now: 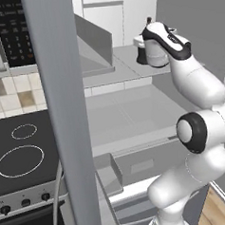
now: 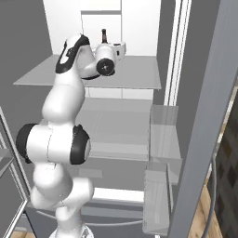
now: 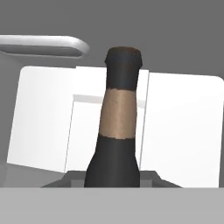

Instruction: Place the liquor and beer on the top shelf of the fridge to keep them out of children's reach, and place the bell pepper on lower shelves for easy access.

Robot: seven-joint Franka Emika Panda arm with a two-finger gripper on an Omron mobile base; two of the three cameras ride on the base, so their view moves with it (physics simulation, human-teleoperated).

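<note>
**Over the top shelf, a bottle waits on its release**

Deep inside the fridge [image 2: 190, 116], at the back of the top shelf [image 2: 135, 74], the robot's tool [image 1: 139, 49] has its fingers well apart around the liquor [image 3: 116, 131], the squat black bottle with the brownish band on its neck. Seen from the hand camera, the neck rises straight up the middle of the frame against the white back wall [image 3: 175, 127], so the bottle looks upright; its base is hidden, and whether it touches the shelf or hangs just above it cannot be told. From the right base camera, the dark neck pokes up behind the wrist, near the rear of the shelf.

By the look of it the task is at the point of setting this bottle down, with the beer and the bell pepper yet to come. The risk lies in the release. If the bottle is not fully seated when the tool lets go, its round body could rock and tip over the glass. A sideways or upward pull-out could snag the thin neck and drag the bottle over. The arm [image 1: 201, 127] is stretched far in, between the shelves and the door bins [image 2: 160, 139], so a hasty retreat could also clip a shelf edge or the door.
</note>
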